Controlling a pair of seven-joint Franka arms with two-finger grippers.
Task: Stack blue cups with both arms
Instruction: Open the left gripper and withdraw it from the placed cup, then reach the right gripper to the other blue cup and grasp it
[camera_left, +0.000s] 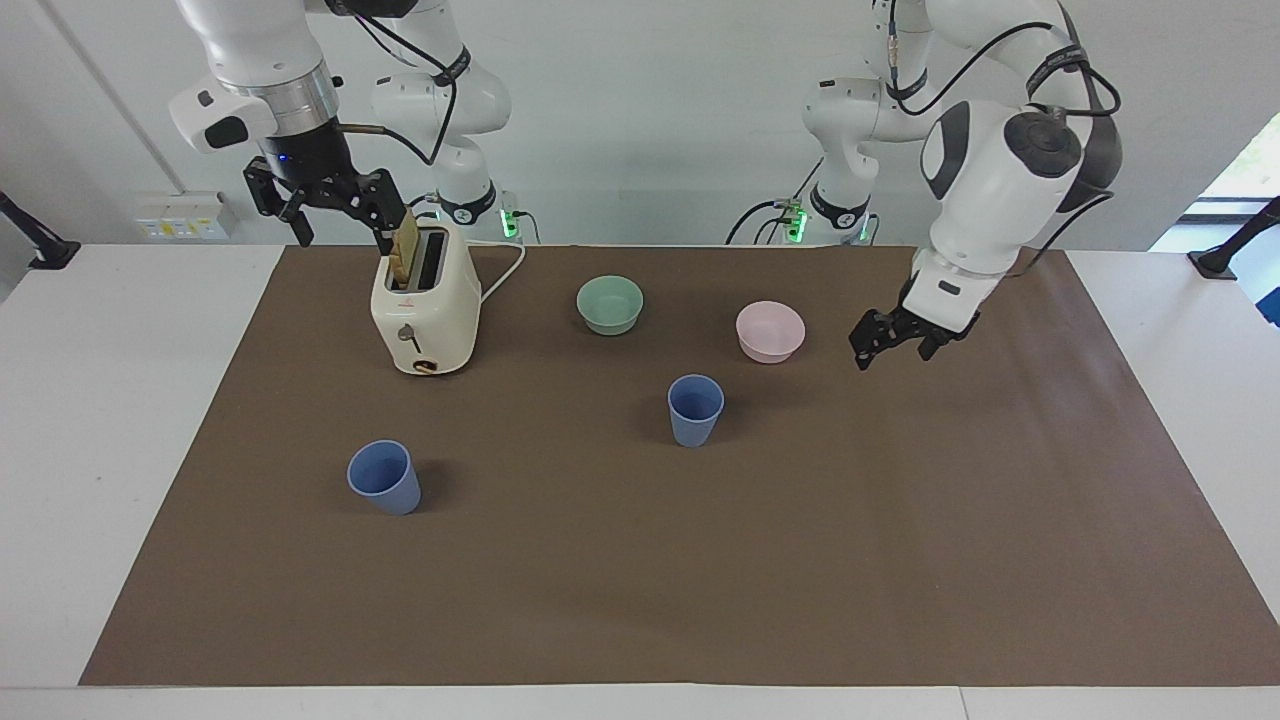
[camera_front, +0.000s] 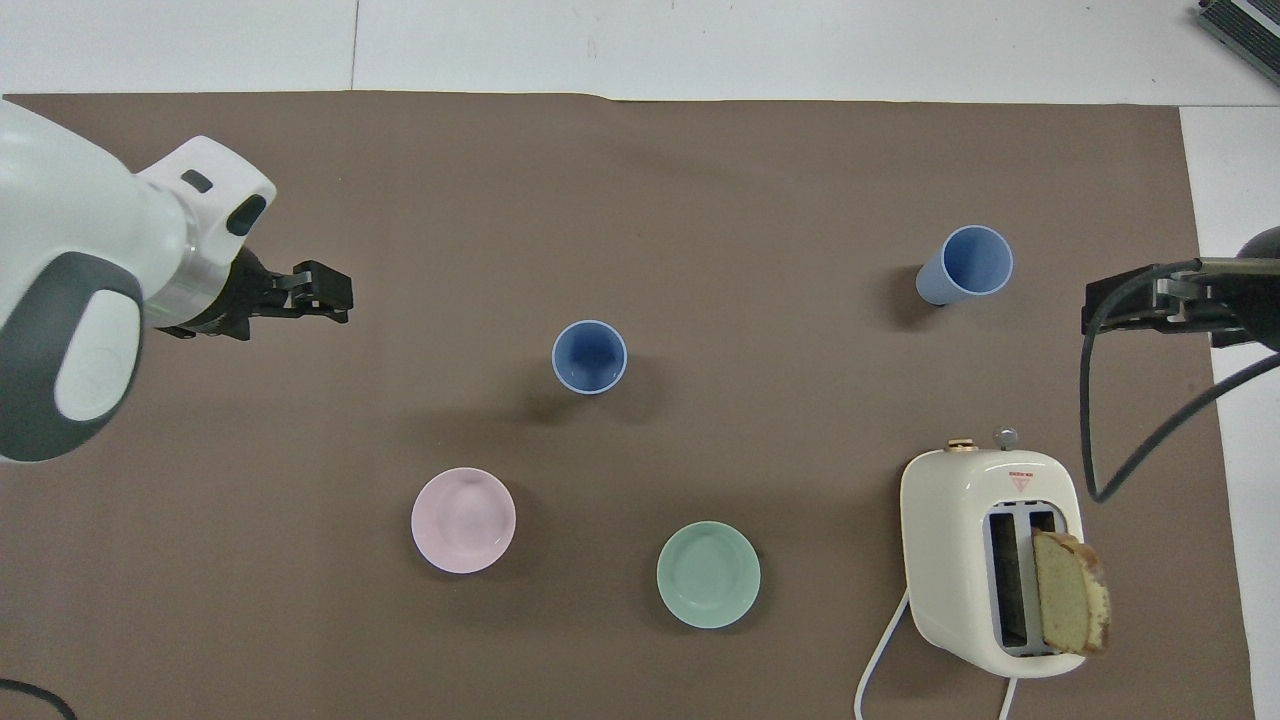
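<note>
The left gripper (camera_left: 893, 343) hangs in the air with nothing between its fingers (camera_front: 325, 290), over bare brown mat toward the left arm's end of the worktop (camera_left: 110, 420); those fingers are spread wide. The right gripper (camera_left: 330, 205) hovers with its fingers (camera_left: 385, 215) spread, beside and above the cream toaster (camera_left: 425, 310), well clear of the slice of bread (camera_front: 1070, 593) standing up out of one slot. In the overhead view only a dark part of this gripper shows, at the picture's edge.

The 2 blue cups stand upright and well apart on the mat (camera_left: 900, 540), mouths up, neither touched by a gripper. 1 blue cup (camera_left: 694, 410) sits near the middle of the mat, farther from the robots than the pink bowl (camera_left: 770, 331) and the green bowl (camera_left: 610, 304). The other blue cup (camera_left: 384, 477) stands toward the right arm's end, farther from the robots than the toaster.

The 2 bowls rest side by side with a gap between them, the green one nearer the toaster, whose white cord (camera_left: 500, 275) trails off toward the robots.
</note>
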